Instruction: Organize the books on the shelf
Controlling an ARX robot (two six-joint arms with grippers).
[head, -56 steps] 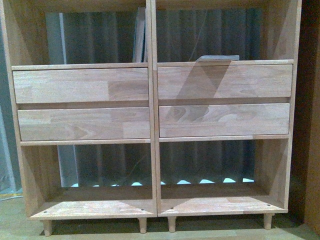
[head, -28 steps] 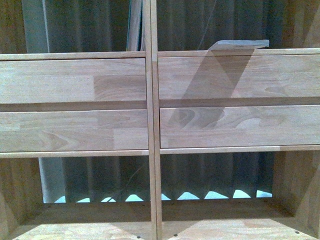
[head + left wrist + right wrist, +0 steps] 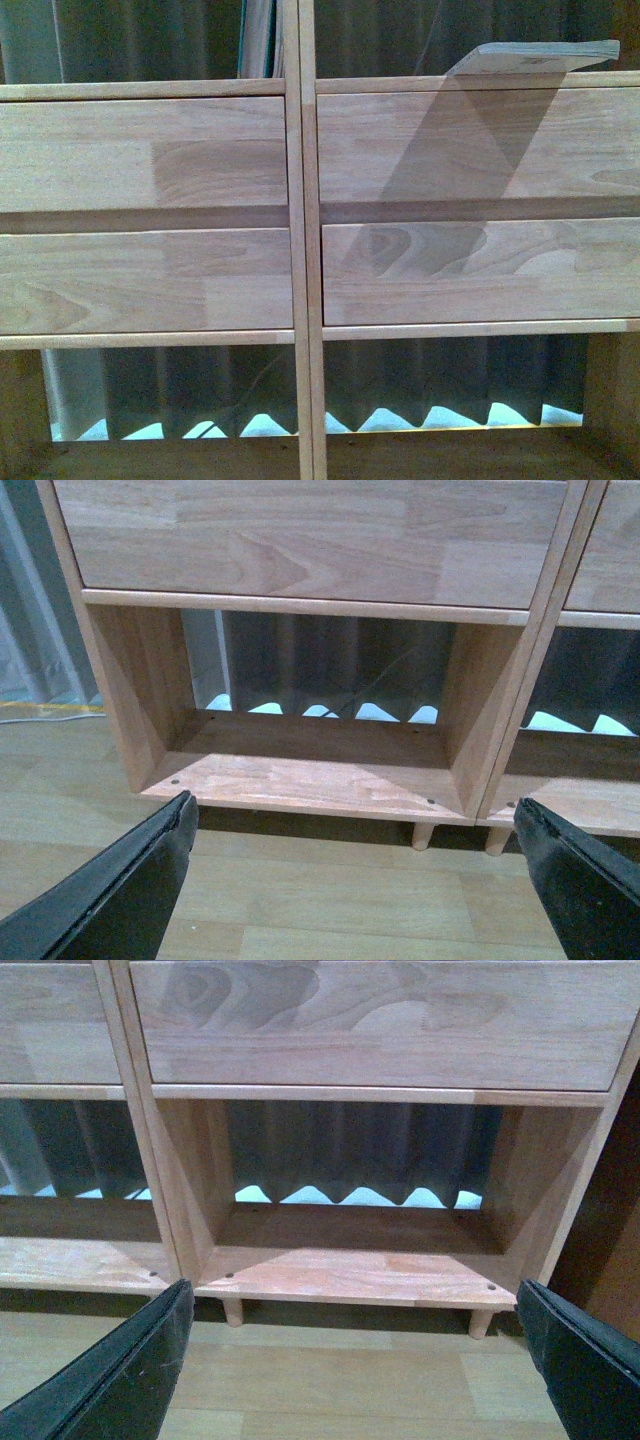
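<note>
The light-wood shelf [image 3: 150, 160] fills the front view, with its four drawer fronts in the middle. One thin book [image 3: 545, 55] lies flat in the upper right compartment and juts over its front edge. Upright books [image 3: 262, 40] lean against the centre divider in the upper left compartment. Neither arm shows in the front view. My left gripper [image 3: 352, 810] is open and empty, low over the floor before the shelf's [image 3: 300, 540] bottom left compartment. My right gripper [image 3: 352, 1295] is open and empty before the shelf's [image 3: 380, 1020] bottom right compartment.
Pale wood floor [image 3: 330, 900] runs up to the shelf's short peg legs [image 3: 423, 833]. A grey pleated curtain [image 3: 450, 380] hangs behind the open-backed compartments. A dark brown cabinet [image 3: 612, 1230] stands right beside the shelf.
The shelf has grown larger in the front view, and its legs and the front edges of its bottom boards have dropped out of sight. The flat book now sits higher and further right in the picture.
</note>
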